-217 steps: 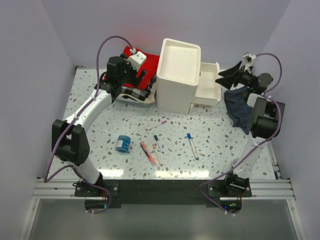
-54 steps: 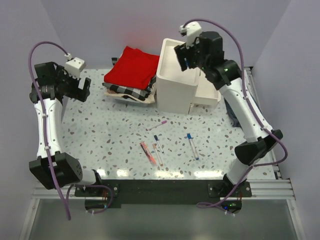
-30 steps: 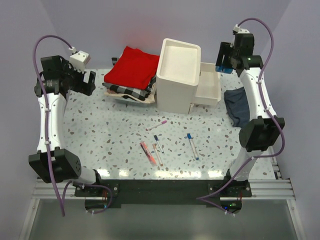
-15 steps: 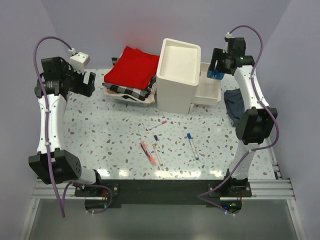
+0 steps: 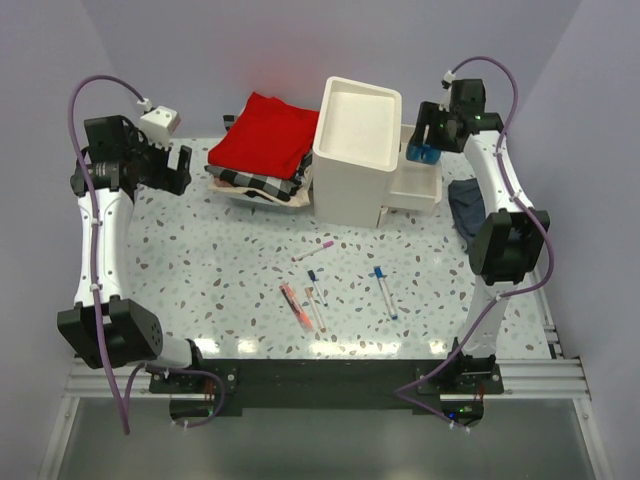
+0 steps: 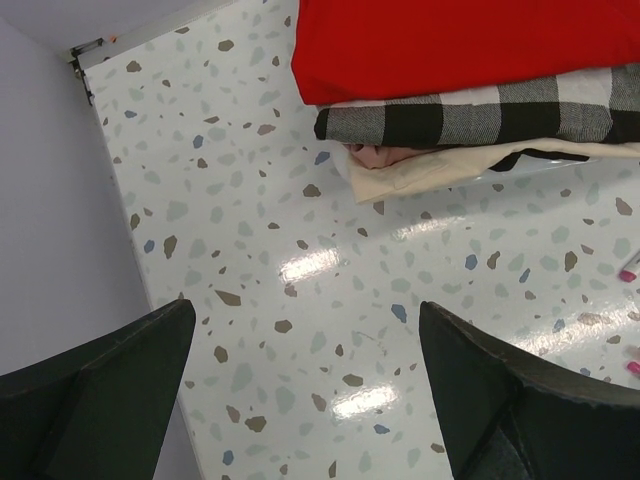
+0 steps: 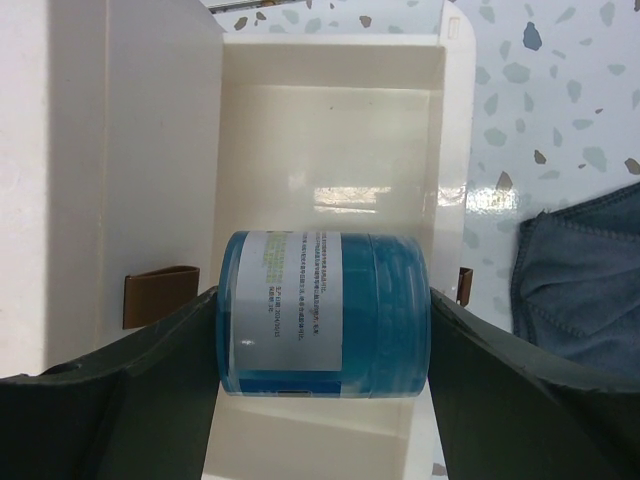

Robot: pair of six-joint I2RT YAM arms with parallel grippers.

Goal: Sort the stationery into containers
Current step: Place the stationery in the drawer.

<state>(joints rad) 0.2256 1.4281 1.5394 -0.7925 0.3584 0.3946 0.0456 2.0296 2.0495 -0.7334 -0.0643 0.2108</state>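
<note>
My right gripper (image 5: 428, 140) is shut on the blue tape roll (image 7: 325, 315), one jaw against each flat end. It hangs over the pulled-out lower drawer (image 7: 330, 130) of the white drawer unit (image 5: 355, 150) at the back. The roll (image 5: 421, 152) is above the drawer, not resting in it. On the table lie a pink-capped pen (image 5: 314, 250), a blue-capped pen (image 5: 385, 291), a shorter blue-capped pen (image 5: 313, 275), an orange-red marker (image 5: 295, 306) and another thin pen (image 5: 314, 305). My left gripper (image 6: 305, 370) is open and empty above bare table at the far left.
A stack of red and checked folded cloths (image 5: 262, 150) lies left of the drawer unit. A dark blue-grey cloth (image 5: 478, 215) lies right of the drawers. Only one drawer is pulled out. Purple walls close in on both sides.
My right gripper has carried the tape roll to above the open drawer. The left arm has moved out to the far left.
</note>
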